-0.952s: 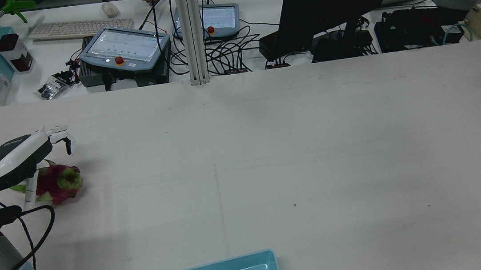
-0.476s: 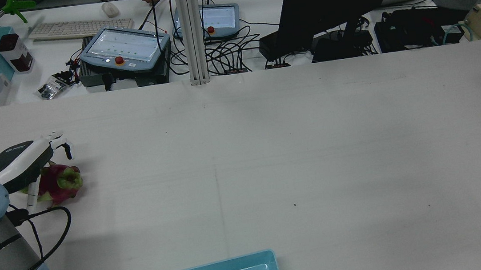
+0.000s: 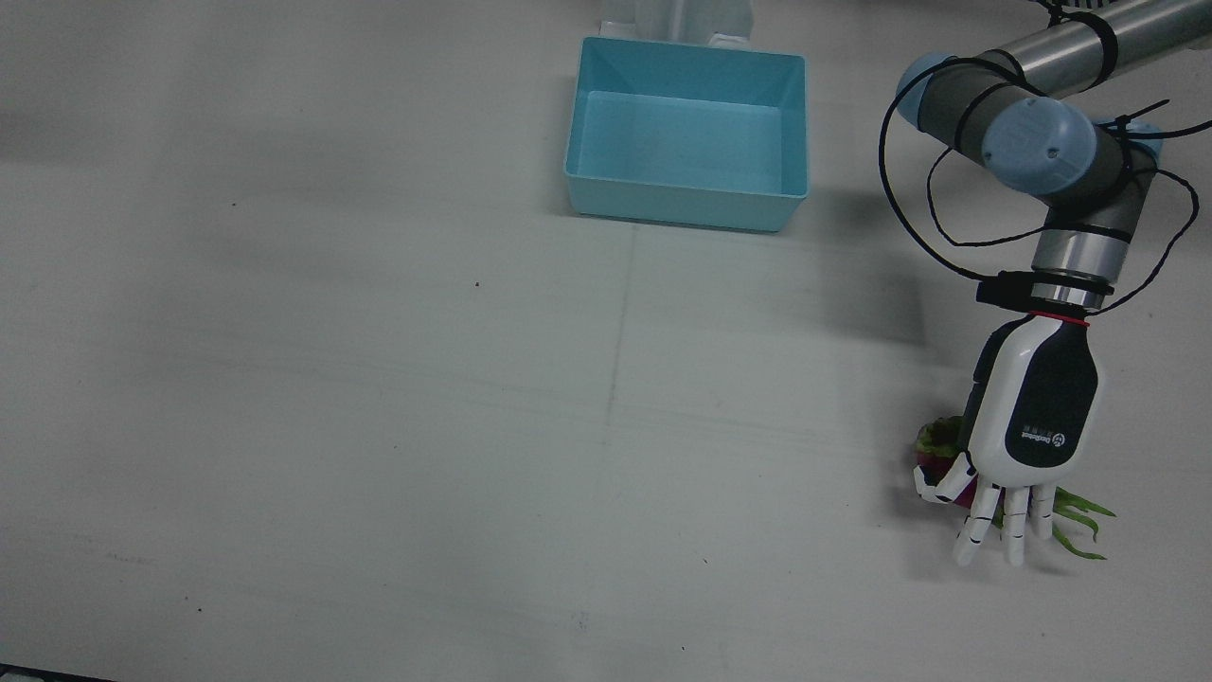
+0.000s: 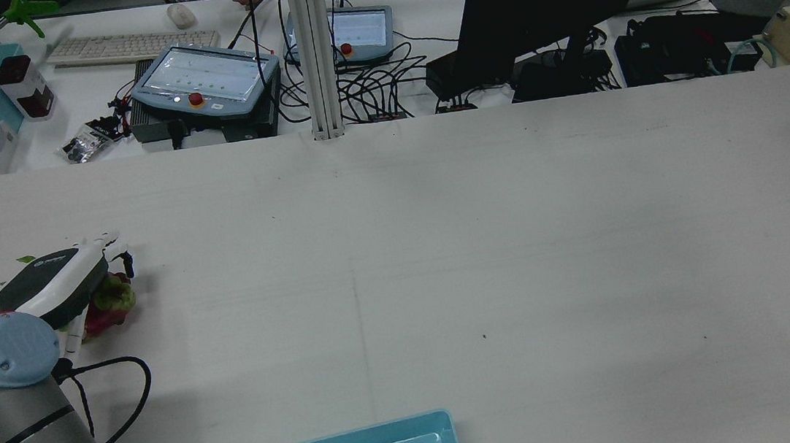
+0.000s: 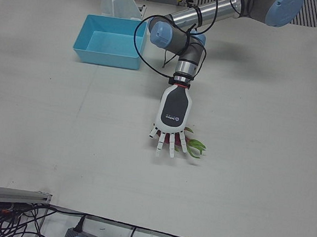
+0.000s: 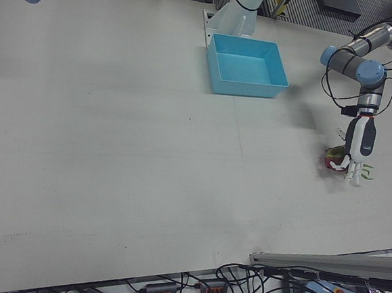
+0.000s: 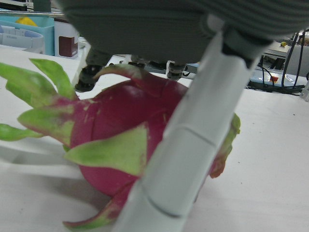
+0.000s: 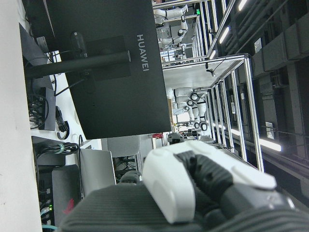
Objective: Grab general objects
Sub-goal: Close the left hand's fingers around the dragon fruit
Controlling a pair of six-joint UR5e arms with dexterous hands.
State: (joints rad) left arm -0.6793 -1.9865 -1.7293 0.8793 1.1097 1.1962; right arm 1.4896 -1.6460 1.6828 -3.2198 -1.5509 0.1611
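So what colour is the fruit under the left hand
The dragon fruit is deep pink-red with green leafy tips, clearest in the left hand view.

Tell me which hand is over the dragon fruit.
The left hand: it is down at table level around the dragon fruit, fingers spread. The right hand is elsewhere, away from the fruit.
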